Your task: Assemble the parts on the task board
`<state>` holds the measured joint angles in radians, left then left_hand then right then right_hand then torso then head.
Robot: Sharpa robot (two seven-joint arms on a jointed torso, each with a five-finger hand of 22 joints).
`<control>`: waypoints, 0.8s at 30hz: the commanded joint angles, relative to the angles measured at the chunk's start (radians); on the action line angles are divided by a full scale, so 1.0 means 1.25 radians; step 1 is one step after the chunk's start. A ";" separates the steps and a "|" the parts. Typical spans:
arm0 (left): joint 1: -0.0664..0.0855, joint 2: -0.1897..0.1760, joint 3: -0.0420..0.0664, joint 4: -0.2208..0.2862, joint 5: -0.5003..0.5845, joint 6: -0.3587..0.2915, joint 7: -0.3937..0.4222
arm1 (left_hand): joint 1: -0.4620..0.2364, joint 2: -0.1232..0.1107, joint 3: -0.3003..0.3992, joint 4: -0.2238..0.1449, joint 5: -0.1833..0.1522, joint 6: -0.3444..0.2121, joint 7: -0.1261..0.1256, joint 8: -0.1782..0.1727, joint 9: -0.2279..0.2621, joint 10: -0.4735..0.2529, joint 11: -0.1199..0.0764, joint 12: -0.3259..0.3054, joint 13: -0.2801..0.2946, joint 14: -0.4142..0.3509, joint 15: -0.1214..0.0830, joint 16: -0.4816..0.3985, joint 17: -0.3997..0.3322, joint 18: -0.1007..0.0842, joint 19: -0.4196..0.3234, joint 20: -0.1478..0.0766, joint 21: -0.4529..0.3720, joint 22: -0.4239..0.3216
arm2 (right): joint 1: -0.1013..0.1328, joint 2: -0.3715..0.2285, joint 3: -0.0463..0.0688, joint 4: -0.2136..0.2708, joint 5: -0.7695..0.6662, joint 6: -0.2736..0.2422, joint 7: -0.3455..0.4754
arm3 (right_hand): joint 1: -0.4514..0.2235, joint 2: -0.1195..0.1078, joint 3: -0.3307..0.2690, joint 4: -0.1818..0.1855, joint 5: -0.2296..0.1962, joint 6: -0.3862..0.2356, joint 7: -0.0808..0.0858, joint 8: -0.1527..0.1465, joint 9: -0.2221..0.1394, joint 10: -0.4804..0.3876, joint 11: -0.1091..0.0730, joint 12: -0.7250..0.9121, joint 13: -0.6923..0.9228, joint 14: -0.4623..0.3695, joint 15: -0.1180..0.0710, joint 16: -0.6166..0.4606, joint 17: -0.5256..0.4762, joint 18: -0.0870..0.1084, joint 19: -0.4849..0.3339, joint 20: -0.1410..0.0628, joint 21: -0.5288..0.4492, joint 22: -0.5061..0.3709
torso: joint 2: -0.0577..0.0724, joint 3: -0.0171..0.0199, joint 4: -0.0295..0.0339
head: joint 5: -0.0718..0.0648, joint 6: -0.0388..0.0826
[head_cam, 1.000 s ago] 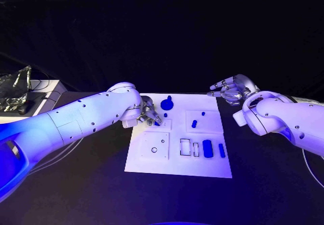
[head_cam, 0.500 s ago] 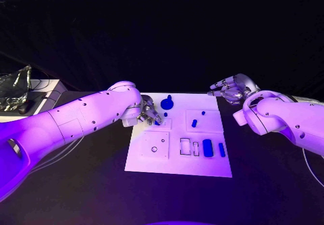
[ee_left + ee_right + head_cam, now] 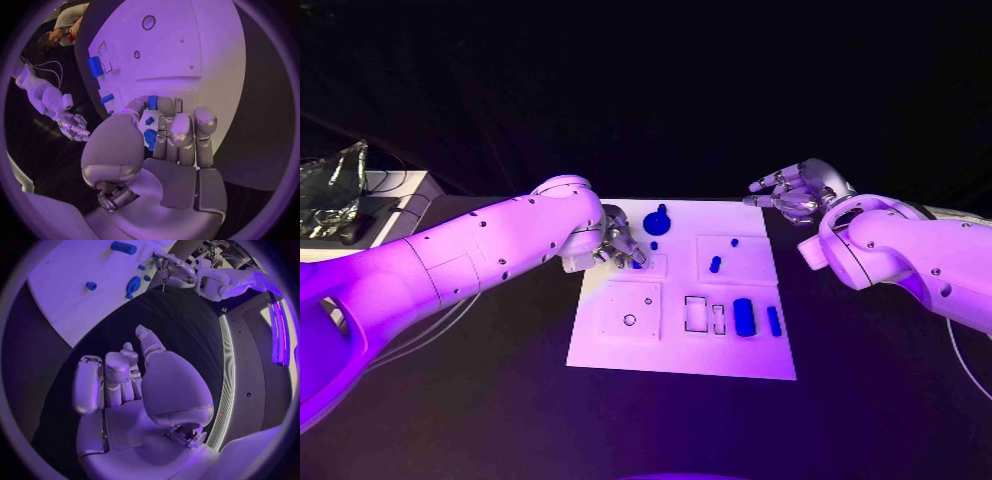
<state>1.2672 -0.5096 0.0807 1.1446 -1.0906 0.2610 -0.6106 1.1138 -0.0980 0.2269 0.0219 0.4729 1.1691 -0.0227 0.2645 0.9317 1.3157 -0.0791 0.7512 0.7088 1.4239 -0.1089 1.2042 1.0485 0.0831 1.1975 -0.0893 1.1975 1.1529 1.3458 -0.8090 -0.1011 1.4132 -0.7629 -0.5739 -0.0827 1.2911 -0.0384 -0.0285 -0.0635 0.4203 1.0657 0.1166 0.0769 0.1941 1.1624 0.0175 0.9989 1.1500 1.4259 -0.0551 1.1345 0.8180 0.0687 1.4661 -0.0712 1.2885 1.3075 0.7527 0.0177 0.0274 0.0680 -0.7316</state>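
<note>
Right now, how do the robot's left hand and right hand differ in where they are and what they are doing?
The left hand is over the task board, its fingers down at a small blue part; the right hand is off the board, past its far right corner, above the black table. The left hand's fingers curl around the part; the right hand's fingers are curled in on nothing. Both are silver hands on white arms.

Black table carries the white task board at centre. Far left edge: a white box, crumpled silvery bag on it.
</note>
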 commanded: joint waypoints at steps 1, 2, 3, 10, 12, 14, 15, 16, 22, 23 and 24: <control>-0.006 0.003 -0.004 -0.001 0.009 0.003 -0.008 | 0.036 0.043 -0.010 0.003 -0.004 0.001 -0.001 -0.003 -0.005 -0.001 -0.002 0.003 0.001 0.000 -0.003 0.003 -0.001 -0.009 0.002 -0.002 -0.005 0.002 | 0.000 0.000 0.000 0.001 -0.007 0.010 0.009 | -0.006 -0.005 -0.001 0.004 0.001 0.000 0.007 -0.003 -0.001 -0.006 0.002 -0.003 -0.001 0.000 -0.002 -0.004 -0.001 -0.003 0.052 0.000 -0.003 0.149 | 0.001 0.0001 0.0001 | 0.000 0.000; -0.006 0.003 -0.004 -0.001 0.009 0.002 -0.007 | 0.038 0.044 -0.013 0.004 -0.004 0.001 -0.001 -0.003 -0.005 -0.001 -0.002 0.003 0.001 0.000 -0.003 0.003 -0.001 -0.009 0.003 -0.002 -0.006 0.002 | 0.000 0.000 0.000 0.001 -0.007 0.010 0.009 | -0.006 -0.005 -0.001 0.004 0.001 0.000 0.007 -0.003 -0.001 -0.006 0.002 -0.003 -0.001 0.000 -0.002 -0.004 -0.001 -0.003 0.052 0.000 -0.003 0.149 | 0.001 0.0001 0.0001 | 0.000 0.000; -0.006 0.003 -0.004 -0.001 0.009 0.001 -0.007 | 0.040 0.045 -0.017 0.005 -0.005 0.001 -0.001 -0.004 -0.006 -0.001 -0.002 0.003 0.001 0.000 -0.003 0.003 -0.002 -0.009 0.003 -0.001 -0.006 0.003 | 0.000 0.000 0.000 0.001 -0.007 0.010 0.009 | -0.006 -0.005 -0.001 0.004 0.001 0.000 0.007 -0.003 -0.001 -0.006 0.002 -0.003 -0.001 0.000 -0.002 -0.004 -0.001 -0.003 0.052 0.000 -0.003 0.149 | 0.001 0.0001 0.0001 | 0.000 0.001; -0.006 0.004 -0.004 -0.002 0.009 -0.006 -0.007 | 0.043 0.053 -0.047 0.009 -0.007 0.001 -0.002 -0.003 -0.007 -0.001 -0.002 0.004 0.002 0.000 -0.003 0.004 -0.002 -0.008 0.004 -0.001 -0.009 0.006 | 0.000 0.000 0.000 0.001 -0.008 0.011 0.009 | -0.006 -0.005 -0.001 0.004 0.001 0.000 0.007 -0.003 -0.001 -0.006 0.002 -0.003 -0.001 0.000 -0.002 -0.004 -0.001 -0.003 0.052 0.000 -0.003 0.149 | 0.001 -0.0002 0.0002 | 0.000 0.001; -0.006 0.004 -0.004 -0.002 0.009 -0.009 -0.007 | 0.046 0.056 -0.055 0.010 -0.007 0.001 -0.002 -0.002 -0.007 -0.001 -0.002 0.004 0.002 0.000 -0.003 0.004 -0.002 -0.008 0.005 0.000 -0.009 0.008 | 0.000 0.000 0.000 0.001 -0.008 0.011 0.009 | -0.006 -0.005 -0.001 0.004 0.001 0.000 0.007 -0.003 -0.001 -0.006 0.002 -0.003 -0.001 0.000 -0.002 -0.004 -0.001 -0.003 0.052 0.000 -0.003 0.149 | 0.001 -0.0004 0.0003 | 0.000 0.001; -0.006 0.004 -0.004 -0.003 0.009 -0.013 -0.007 | 0.049 0.057 -0.056 0.010 -0.007 0.001 -0.002 -0.002 -0.007 -0.001 -0.002 0.004 0.002 0.000 -0.003 0.004 -0.002 -0.008 0.005 0.000 -0.010 0.009 | 0.000 0.000 0.000 0.001 -0.008 0.011 0.009 | -0.006 -0.005 -0.001 0.004 0.001 0.000 0.007 -0.003 -0.001 -0.006 0.002 -0.003 -0.001 0.000 -0.002 -0.004 -0.001 -0.003 0.052 0.000 -0.003 0.149 | 0.001 -0.0002 -0.0001 | 0.000 0.001; -0.006 0.004 -0.004 -0.003 0.009 -0.015 -0.007 | 0.053 0.057 -0.055 0.007 -0.007 0.001 -0.002 -0.002 -0.007 -0.001 -0.002 0.004 0.002 0.000 -0.003 0.004 -0.002 -0.008 0.005 0.000 -0.010 0.009 | 0.000 0.000 0.000 0.001 -0.008 0.011 0.009 | -0.006 -0.005 -0.001 0.004 0.001 0.000 0.007 -0.003 -0.001 -0.006 0.002 -0.003 -0.001 0.000 -0.002 -0.004 -0.001 -0.003 0.052 0.000 -0.003 0.149 | 0.001 -0.0002 -0.0003 | 0.000 0.001; -0.006 0.004 -0.004 -0.003 0.009 -0.015 -0.007 | 0.055 0.058 -0.053 0.005 -0.007 0.000 -0.001 -0.003 -0.007 -0.002 -0.001 0.004 0.002 0.000 -0.003 0.004 -0.003 -0.008 0.005 0.000 -0.010 0.009 | 0.000 0.000 0.000 0.001 -0.008 0.011 0.009 | -0.006 -0.005 -0.001 0.004 0.001 0.000 0.007 -0.003 -0.001 -0.006 0.002 -0.003 -0.001 0.000 -0.002 -0.004 -0.001 -0.003 0.052 0.000 -0.003 0.149 | 0.001 0.0000 -0.0005 | 0.000 0.001; -0.006 0.001 -0.004 0.000 0.020 -0.030 -0.007 | 0.073 0.055 -0.021 -0.009 -0.004 -0.016 0.011 -0.023 -0.025 -0.017 0.006 -0.002 0.001 -0.005 0.000 -0.011 -0.019 -0.004 -0.006 0.003 -0.022 0.001 | -0.001 0.001 0.000 0.000 -0.008 0.012 0.010 | -0.006 -0.005 -0.001 0.004 0.001 0.000 0.007 -0.003 -0.001 -0.006 0.002 -0.003 -0.001 0.000 -0.002 -0.004 -0.001 -0.003 0.052 0.000 -0.003 0.149 | 0.001 0.0002 0.0006 | -0.001 0.000; -0.006 0.000 -0.004 0.001 0.025 -0.034 -0.007 | 0.075 0.051 -0.008 -0.011 -0.004 -0.019 0.015 -0.033 -0.037 -0.022 0.009 -0.004 0.000 -0.007 0.001 -0.016 -0.024 -0.002 -0.009 0.004 -0.026 -0.002 | -0.001 0.001 0.000 -0.001 -0.008 0.013 0.010 | -0.006 -0.005 -0.001 0.004 0.001 0.000 0.007 -0.003 -0.001 -0.006 0.002 -0.003 -0.001 0.000 -0.002 -0.004 -0.001 -0.003 0.052 0.000 -0.003 0.149 | 0.001 0.0002 0.0008 | 0.000 0.000; -0.006 0.000 -0.004 0.001 0.029 -0.037 -0.006 | 0.075 0.047 0.001 -0.012 -0.004 -0.021 0.017 -0.039 -0.046 -0.023 0.009 -0.004 0.000 -0.007 0.002 -0.019 -0.026 -0.001 -0.012 0.006 -0.029 -0.004 | -0.002 0.001 0.000 -0.001 -0.008 0.013 0.010 | -0.006 -0.005 -0.001 0.004 0.001 0.000 0.007 -0.003 -0.001 -0.006 0.002 -0.003 -0.001 0.000 -0.002 -0.004 -0.001 -0.003 0.052 0.000 -0.003 0.149 | 0.001 0.0004 0.0009 | 0.000 0.001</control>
<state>1.2660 -0.5108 0.0797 1.1467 -1.0716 0.2409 -0.6108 1.1557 -0.0837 0.1916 0.0401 0.4625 1.1484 0.0005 0.2238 0.8809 1.2911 -0.0662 0.7509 0.7092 1.4200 -0.1051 1.1823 1.0165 0.0833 1.1870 -0.0791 1.1612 1.1482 1.3449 -0.8087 -0.1011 1.4122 -0.7634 -0.5726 -0.0823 1.2911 -0.0384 -0.0285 -0.0635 0.4203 1.0656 0.1165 0.0768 0.1941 1.1631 0.0182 0.9990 1.1500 1.4259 -0.0551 1.1345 0.8181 0.0687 1.4661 -0.0712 1.2885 1.3073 0.7537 0.0177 0.0274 0.0680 -0.7302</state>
